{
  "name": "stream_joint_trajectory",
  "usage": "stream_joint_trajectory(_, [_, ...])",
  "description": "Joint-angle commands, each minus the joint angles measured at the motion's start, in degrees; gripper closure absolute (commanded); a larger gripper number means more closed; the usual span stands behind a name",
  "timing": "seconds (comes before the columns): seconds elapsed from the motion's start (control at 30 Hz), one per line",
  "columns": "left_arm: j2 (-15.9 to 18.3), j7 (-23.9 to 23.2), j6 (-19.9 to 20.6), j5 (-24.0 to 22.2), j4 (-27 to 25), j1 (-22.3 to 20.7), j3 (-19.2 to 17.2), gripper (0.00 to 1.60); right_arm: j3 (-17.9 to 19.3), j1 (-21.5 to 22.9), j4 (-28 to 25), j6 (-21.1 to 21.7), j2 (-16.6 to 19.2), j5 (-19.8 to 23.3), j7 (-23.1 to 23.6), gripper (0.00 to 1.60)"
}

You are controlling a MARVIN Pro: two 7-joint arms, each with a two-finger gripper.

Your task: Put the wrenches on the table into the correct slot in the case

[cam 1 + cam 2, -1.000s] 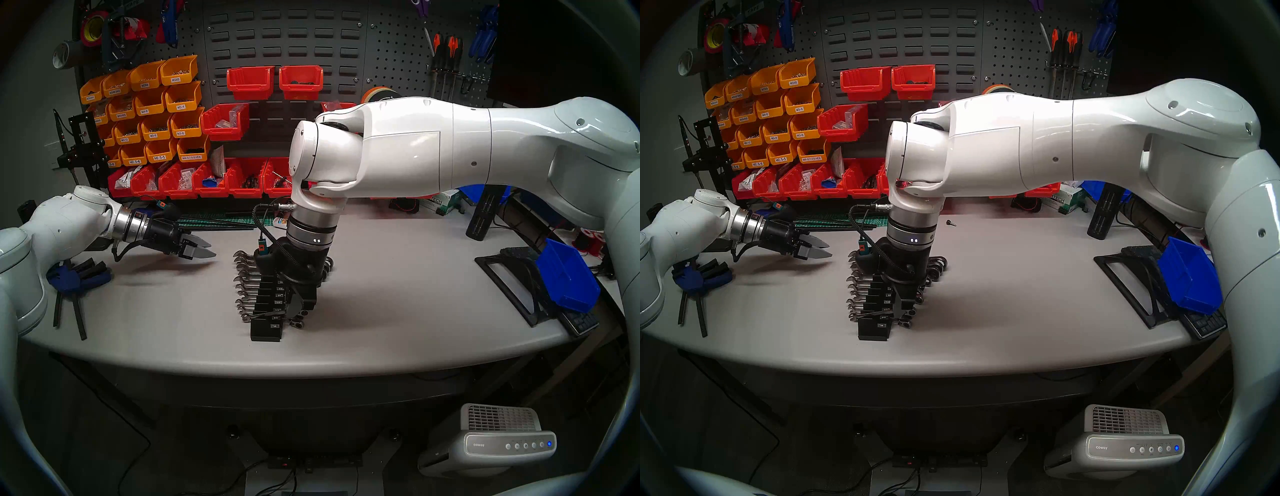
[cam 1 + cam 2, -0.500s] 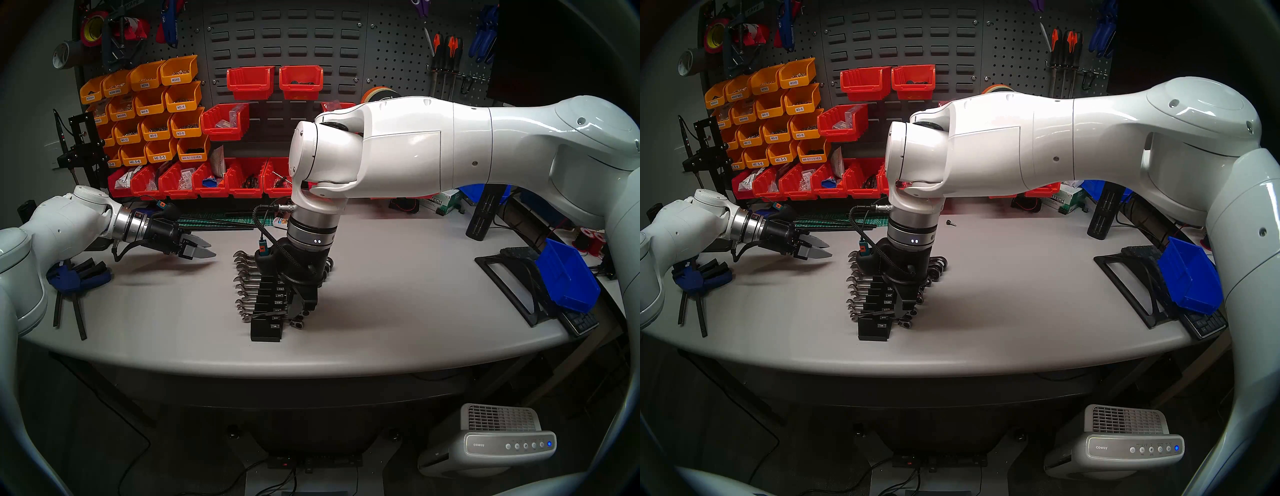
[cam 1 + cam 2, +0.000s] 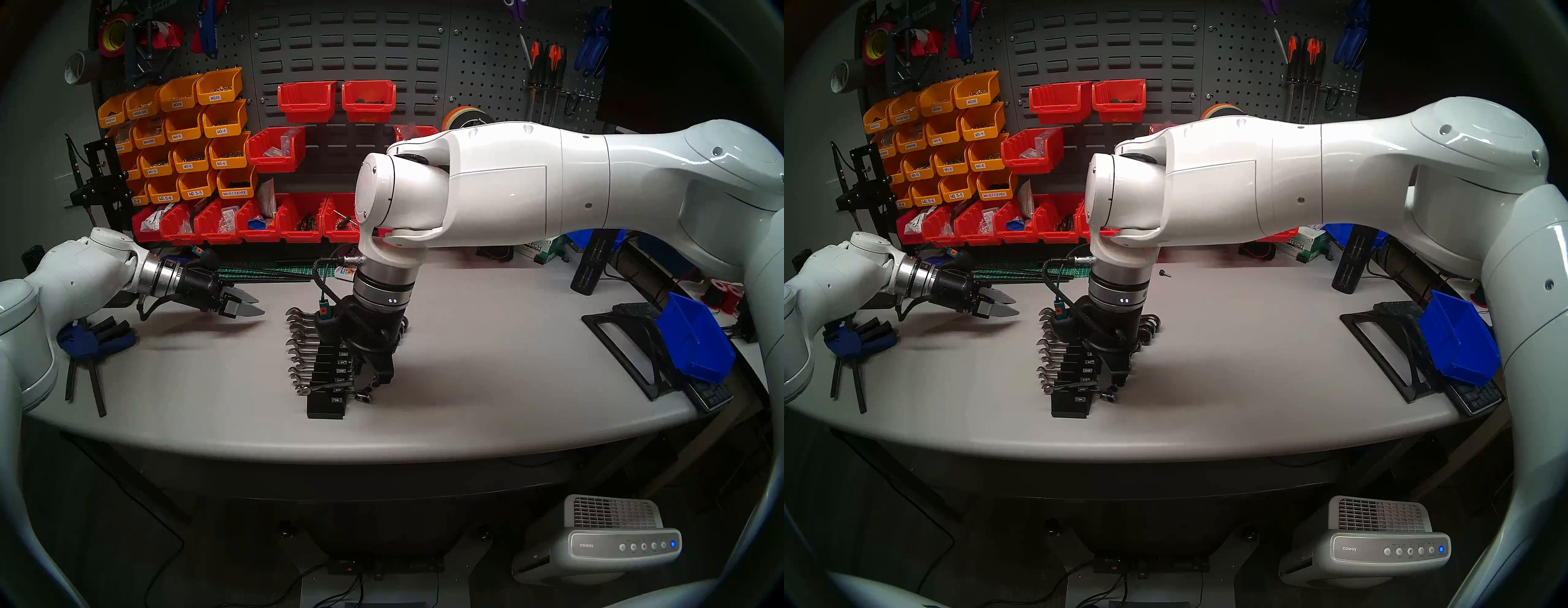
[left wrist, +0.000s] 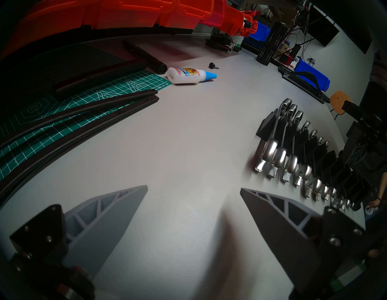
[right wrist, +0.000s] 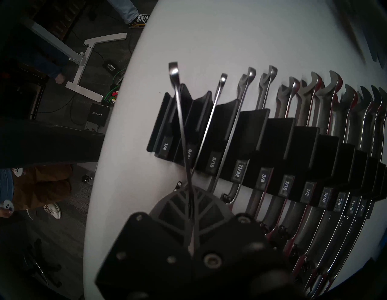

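Right pincer (image 5: 191,201) clamped on slim wrench (image 5: 179,117), fingers together on shank. Wrench slants across near end of rack (image 5: 278,136), over 1/4 and 9/32 grooves, open jaw out past rack's left side; seated or not, cannot tell. Other grooves hold larger wrenches. Rack sits mid desk (image 3: 488,339). Left pincer (image 3: 253,306) apart, holding nothing, hovering over desk left of rack, well apart from it.
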Motion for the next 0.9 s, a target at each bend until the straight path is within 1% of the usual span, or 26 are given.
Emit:
stream_joint_trajectory(0.0, [-0.1, -0.1, -0.1, -0.1, 0.1, -1.6, -0.6, 0.00, 0.6, 0.5, -0.9, -0.4, 1.1, -0.4, -1.4, 1.60])
stream_joint_trajectory(0.2, [-0.1, -0.1, -0.1, -0.1, 0.1, -1.6, -0.6, 0.00, 0.6, 0.5, -1.5, -0.7, 1.5, -0.6, -2.4, 1.60])
stream_joint_trajectory(0.7, [-0.1, -0.1, -0.1, -0.1, 0.1, -1.6, -0.6, 0.00, 1.2, -0.3, -5.0, -2.1, 4.0, -1.0, -8.1, 1.60])
stream_joint_trajectory(0.87, [-0.1, -0.1, -0.1, -0.1, 0.1, -1.6, -0.6, 0.00, 1.5, -0.7, -5.9, -1.8, 4.7, -0.5, -9.9, 1.60])
